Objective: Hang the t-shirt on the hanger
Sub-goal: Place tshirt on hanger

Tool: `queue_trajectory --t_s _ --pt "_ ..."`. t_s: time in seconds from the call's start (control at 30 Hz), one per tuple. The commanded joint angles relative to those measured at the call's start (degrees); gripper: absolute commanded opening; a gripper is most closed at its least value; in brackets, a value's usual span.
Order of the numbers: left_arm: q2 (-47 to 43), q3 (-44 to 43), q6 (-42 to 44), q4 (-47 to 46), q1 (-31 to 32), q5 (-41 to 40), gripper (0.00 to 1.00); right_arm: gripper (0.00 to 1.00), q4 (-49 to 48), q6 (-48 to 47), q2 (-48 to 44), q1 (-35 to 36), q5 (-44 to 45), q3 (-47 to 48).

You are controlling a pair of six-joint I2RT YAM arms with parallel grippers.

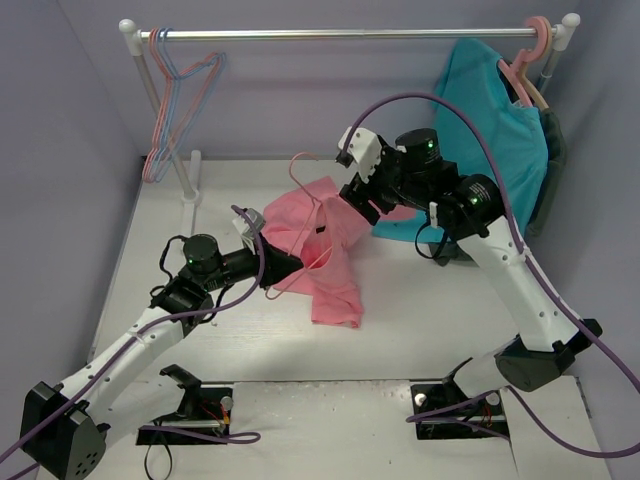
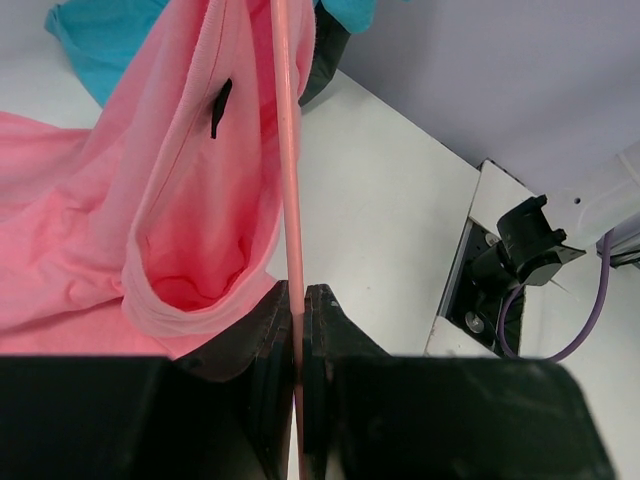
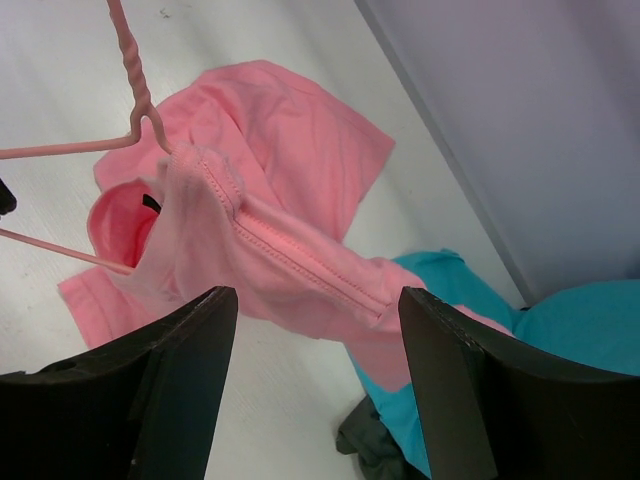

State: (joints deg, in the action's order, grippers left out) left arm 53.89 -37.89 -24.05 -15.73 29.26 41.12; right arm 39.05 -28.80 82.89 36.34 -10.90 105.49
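Note:
The pink t-shirt (image 1: 335,262) lies rumpled mid-table, part of it lifted over the thin pink hanger (image 1: 312,205), whose hook points to the back. My left gripper (image 1: 288,268) is shut on the hanger's wire. In the left wrist view the wire (image 2: 288,150) runs straight up from the closed fingertips (image 2: 272,310), beside the t-shirt's neck opening (image 2: 185,270). My right gripper (image 1: 360,195) is open and empty just above the t-shirt's far side. In the right wrist view its wide jaws frame the t-shirt's shoulder seam (image 3: 290,250), with the hanger's twisted neck (image 3: 135,80) beyond.
A clothes rail (image 1: 340,34) spans the back. Thin blue and pink hangers (image 1: 170,95) hang at its left end. A teal t-shirt (image 1: 500,130) on a thick pink hanger (image 1: 530,55) hangs at its right end, with dark cloth (image 3: 370,440) below. The rail's left post (image 1: 188,190) stands on the table.

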Motion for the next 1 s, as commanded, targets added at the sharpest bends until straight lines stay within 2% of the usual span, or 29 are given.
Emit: queue_trajectory --t_s 0.0,0.3,0.53,0.6,0.63,0.7,0.73,0.77,0.8,0.83,0.87,0.9,0.93,0.97 --pt "-1.42 -3.68 2.08 -4.49 0.19 2.12 0.0 0.67 -1.08 -5.3 0.6 -0.3 -0.44 1.47" --pt "-0.63 -6.31 3.4 -1.59 0.19 4.05 0.0 0.69 -2.57 -8.82 4.82 -0.04 -5.18 0.94" --pt "-0.01 -8.6 5.59 2.45 0.19 5.28 0.0 0.64 -3.19 -9.52 6.58 0.4 -8.62 -0.46" --pt "0.43 -9.66 6.03 3.15 0.19 6.42 0.0 0.58 -3.63 -9.61 6.76 1.01 -8.62 -0.81" --pt "1.12 -10.09 6.21 3.94 0.19 6.86 0.0 0.49 -3.98 -9.61 6.76 1.45 -8.62 -0.81" --pt "2.18 -11.24 6.91 5.87 0.19 7.65 0.0 0.36 -4.24 -9.7 6.76 1.72 -8.27 -0.99" --pt "2.45 -11.68 7.35 6.75 0.19 7.57 0.0 0.22 -4.59 -9.7 6.58 2.07 -7.92 -1.08" --pt "2.71 -12.55 7.79 7.72 0.19 7.22 0.0 0.16 -4.77 -9.87 6.06 2.16 -7.65 -1.34" --pt "2.89 -13.0 8.66 9.99 0.19 6.35 0.0 0.11 -5.03 -9.96 5.62 2.16 -6.43 -2.04" --pt "2.98 -13.61 8.93 11.23 0.19 3.2 0.0 0.02 -5.64 -10.22 5.27 2.16 -5.64 -2.57" --pt "2.98 -14.22 8.94 12.55 0.19 1.26 0.05 0.0 -6.08 -10.23 3.96 2.16 -4.76 -3.18" --pt "3.32 -15.8 9.11 15.0 0.19 -0.67 0.15 0.0 -6.52 -10.31 3.25 2.16 -3.01 -4.58" --pt "3.5 -16.77 9.11 15.63 0.19 -5.65 0.22 0.0 -7.57 -10.31 2.46 2.16 -2.12 -5.38" --pt "3.77 -17.91 9.03 18.51 0.19 -8.14 0.25 0.0 -8.28 -10.14 0.97 2.16 -1.24 -6.26"
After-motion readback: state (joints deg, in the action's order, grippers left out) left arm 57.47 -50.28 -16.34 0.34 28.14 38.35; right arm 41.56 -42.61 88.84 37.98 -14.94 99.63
